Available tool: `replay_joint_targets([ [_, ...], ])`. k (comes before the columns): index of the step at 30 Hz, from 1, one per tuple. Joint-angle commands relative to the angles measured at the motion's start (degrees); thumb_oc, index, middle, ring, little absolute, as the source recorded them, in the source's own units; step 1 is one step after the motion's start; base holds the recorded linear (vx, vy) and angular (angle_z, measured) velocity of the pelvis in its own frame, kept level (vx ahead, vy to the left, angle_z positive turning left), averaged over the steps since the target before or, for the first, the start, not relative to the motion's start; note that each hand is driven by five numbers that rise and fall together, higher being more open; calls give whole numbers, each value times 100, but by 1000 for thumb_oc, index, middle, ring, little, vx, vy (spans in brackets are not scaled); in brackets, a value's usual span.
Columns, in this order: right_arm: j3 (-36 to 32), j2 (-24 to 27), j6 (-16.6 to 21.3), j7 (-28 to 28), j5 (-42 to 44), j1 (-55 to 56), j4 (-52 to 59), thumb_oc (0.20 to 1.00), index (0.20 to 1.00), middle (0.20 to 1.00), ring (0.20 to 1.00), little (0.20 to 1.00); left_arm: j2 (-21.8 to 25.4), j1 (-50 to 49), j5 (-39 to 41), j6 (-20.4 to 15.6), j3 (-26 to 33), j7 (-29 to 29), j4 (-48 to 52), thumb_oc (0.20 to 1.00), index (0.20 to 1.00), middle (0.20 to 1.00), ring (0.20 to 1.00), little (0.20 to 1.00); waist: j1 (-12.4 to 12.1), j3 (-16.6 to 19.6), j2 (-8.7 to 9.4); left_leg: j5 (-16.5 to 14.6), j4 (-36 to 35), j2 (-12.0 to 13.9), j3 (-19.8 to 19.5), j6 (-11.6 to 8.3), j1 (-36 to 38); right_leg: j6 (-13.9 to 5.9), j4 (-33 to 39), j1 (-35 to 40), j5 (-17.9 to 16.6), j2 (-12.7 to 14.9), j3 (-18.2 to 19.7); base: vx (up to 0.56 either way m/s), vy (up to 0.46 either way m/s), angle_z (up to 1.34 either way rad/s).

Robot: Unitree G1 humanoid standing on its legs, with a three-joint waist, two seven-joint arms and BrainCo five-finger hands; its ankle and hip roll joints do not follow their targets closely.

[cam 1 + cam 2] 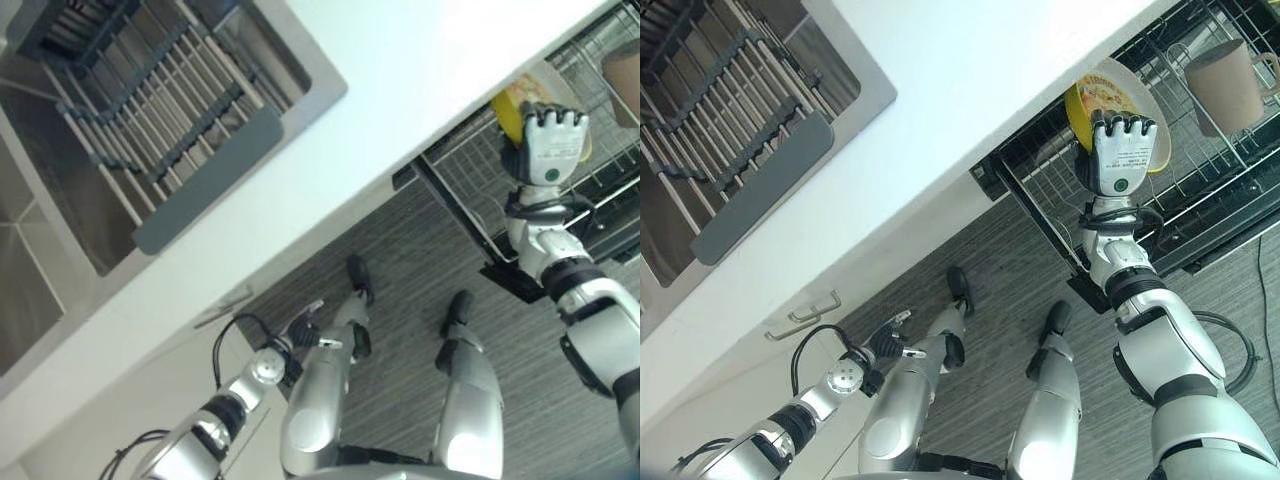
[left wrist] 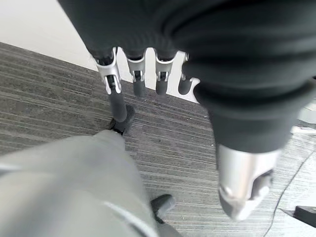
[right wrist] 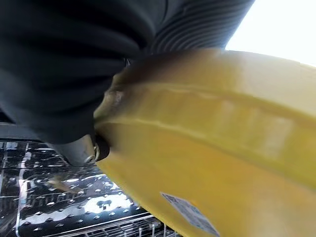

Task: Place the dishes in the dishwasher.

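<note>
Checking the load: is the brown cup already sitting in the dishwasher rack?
Yes, the brown cup stands in the pulled-out rack.

No text is legible; the yellow plate [image 1: 1090, 98] carries print, apparently too small to read.

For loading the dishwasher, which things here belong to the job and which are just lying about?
Job:
- yellow plate, held by the right robot hand
- dishwasher rack
- brown cup in the rack

Lying about:
- sink rack
- white counter
- left robot hand, idle by the robot's leg
</note>
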State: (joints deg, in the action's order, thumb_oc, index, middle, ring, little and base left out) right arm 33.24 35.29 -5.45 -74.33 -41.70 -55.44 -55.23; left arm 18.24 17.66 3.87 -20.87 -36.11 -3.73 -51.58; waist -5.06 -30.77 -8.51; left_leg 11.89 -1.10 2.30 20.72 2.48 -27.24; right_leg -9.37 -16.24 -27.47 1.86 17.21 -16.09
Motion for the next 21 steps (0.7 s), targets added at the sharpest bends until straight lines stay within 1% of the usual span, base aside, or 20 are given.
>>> replay_joint_targets([
  [1,160,543,98,-311,-78,-451,286,200,200,200,200,200,-198,-27,198,-293,-314,-52,133,1000,1000,1000,1000,1000,-91,98,-408,-992,718,214,-605,-566,-166,-153,-620,-673,-62,346,-241,0,0,0],
  [5,145,548,264,-73,37,-370,221,200,200,200,200,200,-172,-44,253,-322,-292,-34,241,1000,1000,1000,1000,1000,-92,98,-432,-989,738,217,-607,-565,-223,-143,-658,-747,-50,358,-224,0,0,0],
  [7,166,506,348,102,-112,-400,122,200,200,200,200,200,-184,-18,258,-279,-294,-35,324,1000,1000,1000,1000,1000,-114,98,-449,-989,751,212,-623,-565,-259,-140,-663,-778,-50,366,-228,0,0,0],
  [12,282,487,269,314,-44,-435,61,200,200,200,200,200,-185,-11,318,-302,-299,-13,417,1000,1000,1000,1000,1000,-133,98,-482,-976,765,217,-630,-571,-327,-141,-721,-870,-52,397,-224,1,1,1],
  [13,305,481,266,509,86,-414,0,291,291,291,291,291,-189,-17,336,-332,-306,-11,445,1000,1000,1000,1000,1000,-133,98,-498,-976,757,210,-619,-567,-323,-135,-737,-880,-47,404,-220,0,0,0],
  [14,310,467,242,643,84,-405,-9,589,589,589,589,589,-186,-18,333,-330,-305,-3,458,1000,1000,1000,1000,1000,-136,98,-499,-979,765,210,-618,-566,-332,-134,-743,-887,-47,409,-218,0,0,0],
  [15,319,431,141,899,200,-389,-27,1000,1000,1000,1000,1000,-177,-19,332,-308,-303,16,479,1000,1000,1000,1000,1000,-139,98,-499,-981,777,210,-613,-569,-343,-133,-758,-902,-52,416,-217,0,0,0],
  [16,335,408,62,1064,330,-359,-56,1000,1000,1000,1000,1000,-171,-29,311,-311,-305,22,480,1000,1000,1000,1000,1000,-144,98,-496,-984,785,207,-607,-566,-350,-129,-763,-907,-59,421,-222,3,-16,3],
  [17,352,341,23,1134,700,-256,-125,1000,1000,1000,1000,1000,-141,-70,294,-315,-310,32,516,1000,1000,1000,1000,1000,-157,98,-477,-992,807,223,-594,-562,-370,-132,-781,-921,-71,444,-243,3,-19,8],
  [18,241,272,169,1363,1083,-206,-196,1000,1000,1000,1000,1000,-139,-89,291,-343,-320,21,528,1000,1000,1000,1000,1000,-161,98,-475,-997,813,226,-594,-561,-378,-131,-791,-926,-69,456,-255,2,-18,10],
  [19,216,260,198,1432,1147,-200,-207,1000,1000,1000,1000,1000,-137,-91,294,-348,-319,22,530,1000,1000,1000,1000,1000,-161,98,-474,-998,814,226,-593,-562,-378,-130,-794,-927,-69,456,-255,3,-6,9],
  [21,59,140,405,1997,1751,-120,-252,1000,1000,1000,1000,1000,-122,-112,301,-320,-286,26,607,1000,1000,1000,1000,1000,-162,98,-468,-995,804,234,-570,-563,-356,-120,-783,-908,-71,457,-262,2,-3,2],
])
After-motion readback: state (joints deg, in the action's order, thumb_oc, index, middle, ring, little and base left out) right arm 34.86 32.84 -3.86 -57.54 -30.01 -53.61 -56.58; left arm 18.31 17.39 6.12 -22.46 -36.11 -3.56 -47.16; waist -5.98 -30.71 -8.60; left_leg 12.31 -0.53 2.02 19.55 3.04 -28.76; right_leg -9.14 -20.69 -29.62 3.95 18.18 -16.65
